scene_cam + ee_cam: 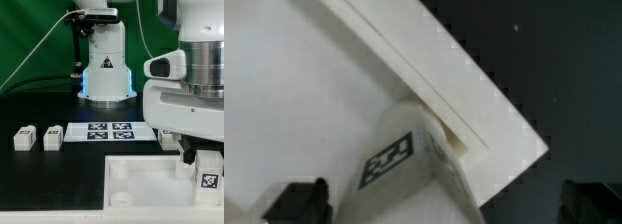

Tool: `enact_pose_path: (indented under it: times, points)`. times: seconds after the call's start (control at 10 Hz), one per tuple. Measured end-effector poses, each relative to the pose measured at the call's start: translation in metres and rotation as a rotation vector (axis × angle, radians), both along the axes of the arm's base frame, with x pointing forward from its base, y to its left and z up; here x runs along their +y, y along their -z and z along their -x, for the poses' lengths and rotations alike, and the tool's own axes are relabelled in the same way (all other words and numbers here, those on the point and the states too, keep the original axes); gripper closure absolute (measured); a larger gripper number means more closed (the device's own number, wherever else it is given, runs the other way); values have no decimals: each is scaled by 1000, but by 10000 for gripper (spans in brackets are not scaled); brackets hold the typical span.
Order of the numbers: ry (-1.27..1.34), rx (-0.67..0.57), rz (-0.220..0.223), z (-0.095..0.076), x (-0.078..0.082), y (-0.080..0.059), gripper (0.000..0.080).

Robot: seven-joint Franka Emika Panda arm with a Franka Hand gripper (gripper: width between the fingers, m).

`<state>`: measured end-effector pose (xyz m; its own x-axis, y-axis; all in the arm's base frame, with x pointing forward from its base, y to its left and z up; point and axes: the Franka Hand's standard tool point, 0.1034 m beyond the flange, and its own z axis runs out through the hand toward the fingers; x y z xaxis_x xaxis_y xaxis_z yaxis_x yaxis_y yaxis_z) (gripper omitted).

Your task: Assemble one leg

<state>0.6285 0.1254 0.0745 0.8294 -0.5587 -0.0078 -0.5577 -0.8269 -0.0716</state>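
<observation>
The large white panel (140, 185) lies at the front of the table. A white leg (207, 170) with a black-and-white tag stands upright at the panel's corner on the exterior view's right. My gripper (198, 155) hangs over that leg. In the wrist view the leg (411, 160) sits against the panel's raised edge (438, 70), between my two dark fingers (295, 203). The gripper (441, 208) is open, with a gap on each side of the leg. Whether the leg's foot is seated in a socket is hidden.
Two more white legs (24, 137) (52, 136) lie on the black table at the exterior view's left. The marker board (108, 131) lies behind the panel, with another leg (167, 136) at its right end. The robot base (105, 70) stands behind.
</observation>
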Motion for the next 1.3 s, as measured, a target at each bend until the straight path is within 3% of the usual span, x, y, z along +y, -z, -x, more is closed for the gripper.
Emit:
enact_pose_path:
  times: [0.2,0.3,0.4,0.5,0.6,0.7,0.8,1.1,1.3]
  points:
    - [-397,-25,18,-3,-6,-2,151]
    - [-446,-42,17,-12,-7,-11,151]
    - [-414,-42,18,-11,-7,-9,151]
    - [-401,-41,17,-11,-7,-9,239]
    - [-358,-39,15,-11,-7,-9,433]
    - [-346,-38,16,-11,-8,-9,433]
    - [-287,-34,14,-11,-9,-9,508]
    - [47,-11,5,-11,-14,-8,507]
    - [448,40,-27,-8,-19,-7,507]
